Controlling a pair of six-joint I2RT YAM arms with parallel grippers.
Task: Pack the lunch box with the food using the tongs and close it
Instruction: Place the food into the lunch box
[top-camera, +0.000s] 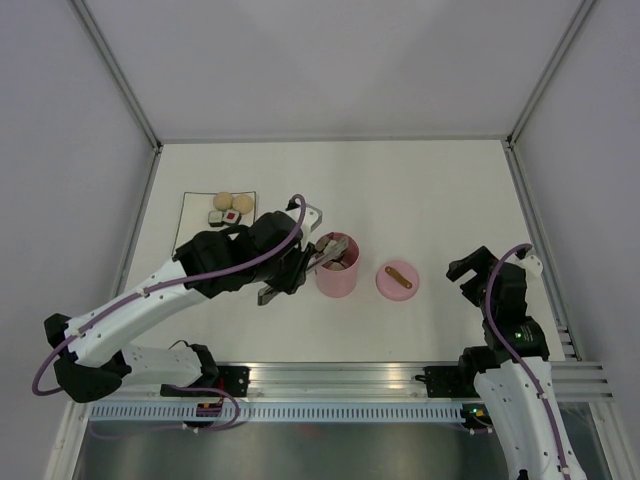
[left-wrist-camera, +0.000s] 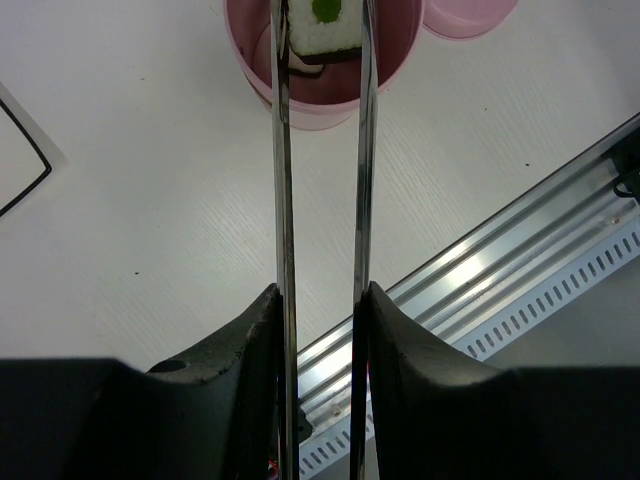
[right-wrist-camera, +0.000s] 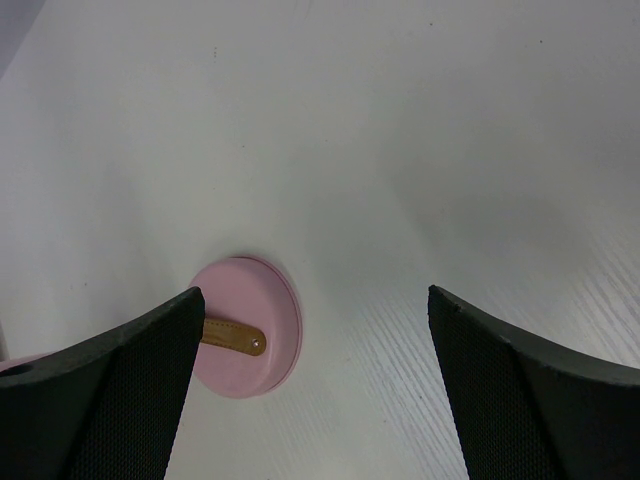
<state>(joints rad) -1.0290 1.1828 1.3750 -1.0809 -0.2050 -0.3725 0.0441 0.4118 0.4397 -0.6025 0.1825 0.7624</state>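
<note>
The pink lunch box (top-camera: 337, 266) (left-wrist-camera: 320, 95) stands upright and uncovered in the middle of the table. My left gripper (top-camera: 286, 272) (left-wrist-camera: 320, 292) is shut on the silver tongs (top-camera: 324, 254) (left-wrist-camera: 284, 160), whose tips reach into the box. Between those tips sits a white food piece (left-wrist-camera: 322, 30) with a dark edge and a green spot. More food lies on a marked sheet at the left: two beige balls (top-camera: 233, 202) and two sushi-like pieces (top-camera: 224, 216). The pink lid (top-camera: 397, 280) (right-wrist-camera: 250, 325) with its brown strap lies right of the box. My right gripper (top-camera: 480, 266) (right-wrist-camera: 315, 295) hovers open, right of the lid.
A black-outlined sheet (top-camera: 187, 205) (left-wrist-camera: 30, 150) lies at the left under the loose food. An aluminium rail (top-camera: 340, 375) (left-wrist-camera: 520, 240) runs along the near table edge. Grey walls (top-camera: 320, 60) close in the back and both sides.
</note>
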